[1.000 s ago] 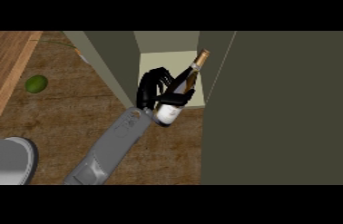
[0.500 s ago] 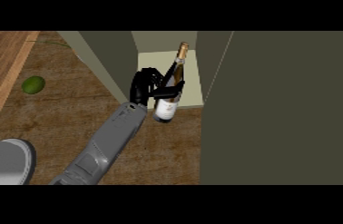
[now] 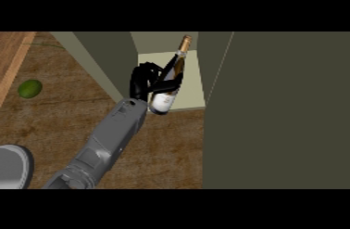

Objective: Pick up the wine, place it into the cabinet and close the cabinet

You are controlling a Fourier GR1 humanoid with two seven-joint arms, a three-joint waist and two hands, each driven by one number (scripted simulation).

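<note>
A dark wine bottle with a white label and a gold foil neck is tilted, its neck pointing up and away over the pale floor of the open cabinet. My left hand is shut on the bottle's body from the left, with the grey forearm coming in from the lower left. The bottle's base is level with the cabinet's front edge. The cabinet door stands open as a wide dark olive panel on the right. The right hand does not show.
A green lime lies on the wooden counter at the left. A grey rounded object shows at the lower-left edge. The cabinet's left wall rises close beside my hand.
The bottle has straightened from a strong lean to the right and has gone further into the cabinet opening. My hand and forearm have shifted a little to the left with it.
</note>
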